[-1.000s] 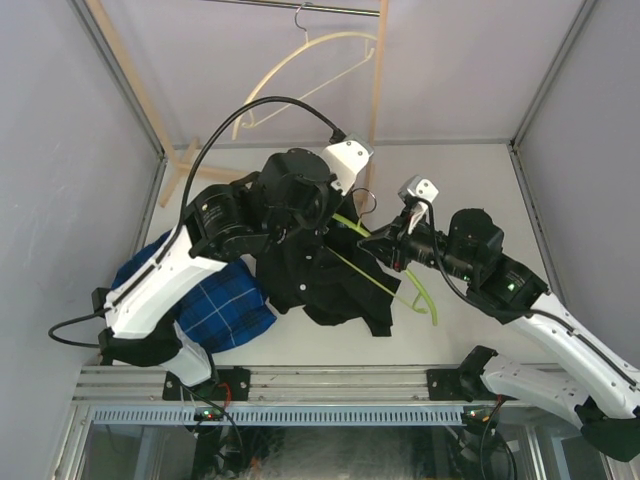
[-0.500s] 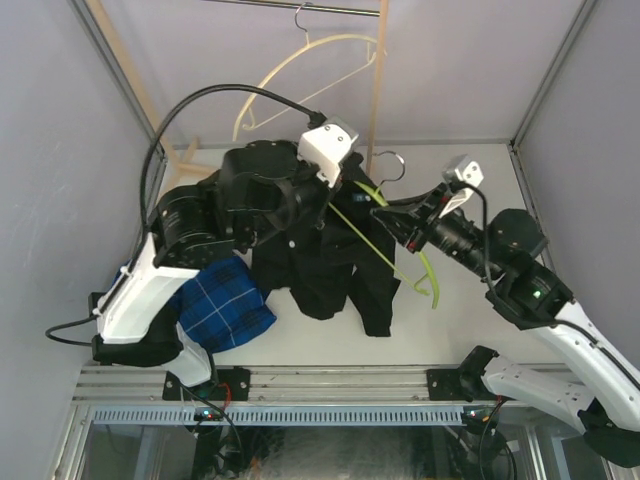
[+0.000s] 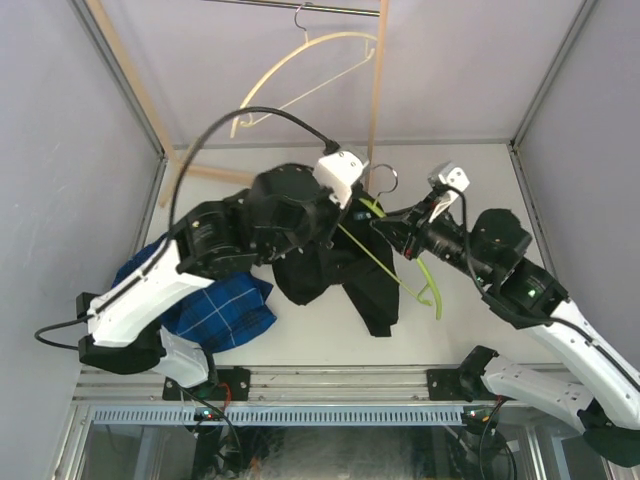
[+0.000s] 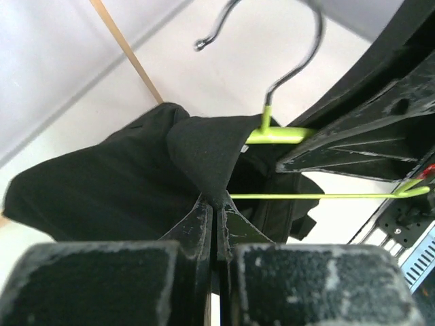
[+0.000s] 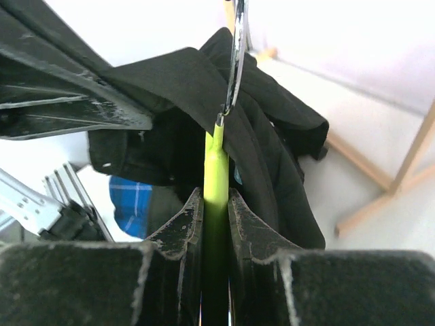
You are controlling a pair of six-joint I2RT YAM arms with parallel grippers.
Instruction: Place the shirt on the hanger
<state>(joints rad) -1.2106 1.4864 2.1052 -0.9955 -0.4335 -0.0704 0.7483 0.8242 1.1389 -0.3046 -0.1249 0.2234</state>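
Black long-sleeved shirt (image 3: 325, 280) is seen bunched between the two arms above the white surface (image 3: 470, 180), draped over the neck of the thin lime-green plastic hanger (image 3: 388, 270) just below its metal hook (image 5: 234, 61). Whether its lower edge touches the surface cannot be told. A fold of the cloth is pinched at the tips of the left pincer (image 4: 216, 204), whose fingers are pressed together. The hanger's green shoulder is clamped between the narrowly set fingers of the right pincer (image 5: 216, 200). A blue plaid cloth (image 3: 230, 310) is heaped on the surface at the left, partly hidden under the left arm. The surface is enclosed by pale grey walls (image 3: 60, 150), and a frame of light wooden slats (image 3: 377, 90) is set up at the back. A cream curved hanger (image 3: 300, 50) is hung from a thin metal rail (image 3: 330, 8) at the top. A ribbed aluminium rail (image 3: 330, 385) is fixed along the near edge.
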